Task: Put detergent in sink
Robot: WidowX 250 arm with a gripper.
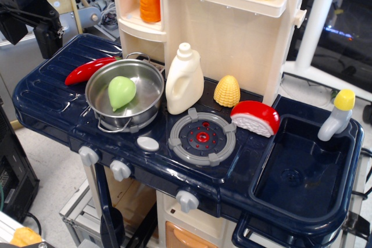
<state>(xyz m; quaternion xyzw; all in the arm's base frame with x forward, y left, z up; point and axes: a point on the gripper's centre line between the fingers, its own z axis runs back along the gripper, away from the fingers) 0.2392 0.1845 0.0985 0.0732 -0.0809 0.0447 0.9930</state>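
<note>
The detergent [185, 79], a cream-white jug bottle with a round cap and side handle, stands upright on the dark navy counter, between the steel pot [125, 94] and a yellow corn cob [226, 91]. The sink [302, 172], a deep dark navy basin with a moulded drain, is at the right end of the counter and holds nothing. My black gripper [45, 38] hangs at the far upper left, above the counter's left end and well away from the detergent. It holds nothing I can see, and its jaws are too dark to read.
The pot holds a pale green toy. A red chili [87, 69] lies behind the pot. A grey burner [201, 137] and a red-and-white toy [256, 117] lie between the detergent and the sink. A grey faucet with a yellow tip [336, 117] stands on the sink's far rim. Shelves rise behind.
</note>
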